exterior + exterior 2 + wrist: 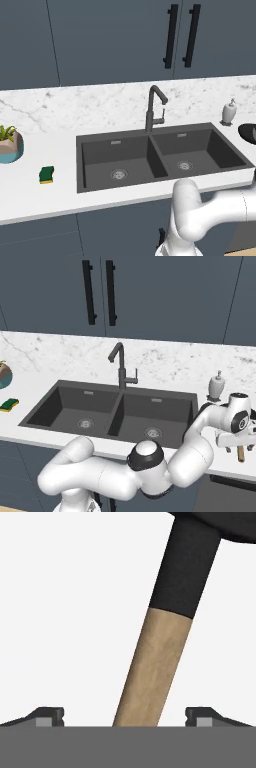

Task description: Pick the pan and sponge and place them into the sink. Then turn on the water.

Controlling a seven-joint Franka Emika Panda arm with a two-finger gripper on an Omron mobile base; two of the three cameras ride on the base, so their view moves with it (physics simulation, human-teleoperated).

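End effector (125, 717) hangs wide open over the pan (167, 627), fingers either side of its wooden handle on the counter (30, 195) right of the sink (220, 131). Best to drop lower and centre before closing. Far left, the sponge (46, 174) waits.

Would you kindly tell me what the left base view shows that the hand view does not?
Left base view: the sink with its faucet, the sponge on the counter to its left, a potted plant and a soap dispenser. Hand view: the pan's wooden handle between the open gripper fingertips. Both: the pan and the white counter.
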